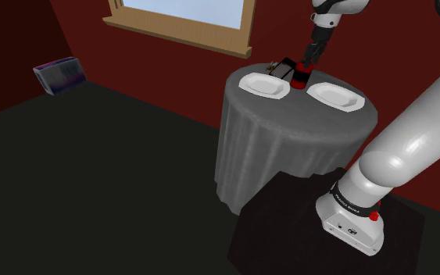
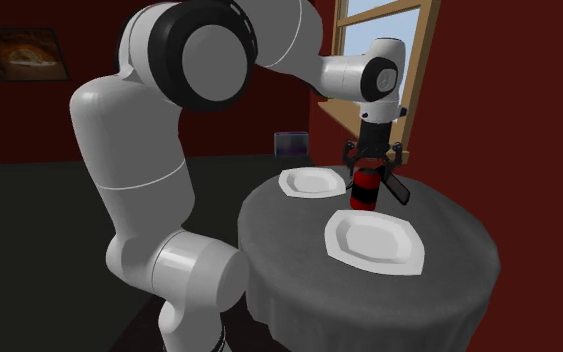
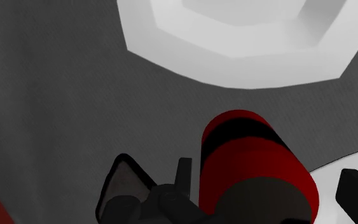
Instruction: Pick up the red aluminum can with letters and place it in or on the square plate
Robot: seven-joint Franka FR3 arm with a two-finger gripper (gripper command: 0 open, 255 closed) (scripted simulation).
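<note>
Dim and dark overall; the window (image 1: 185, 11) is the one bright patch

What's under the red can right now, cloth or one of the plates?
Grey tablecloth: the red can is upright between the near white plate and the far white plate, on neither. Its own body covers the base, so contact with the cloth cannot be seen.

can (image 3: 254, 168): red, black band | two plates (image 1: 264, 84) (image 1: 336, 97): white | tablecloth (image 1: 288, 144): grey | wall (image 2: 529, 120): dark red | arm (image 2: 139, 160): white
</note>
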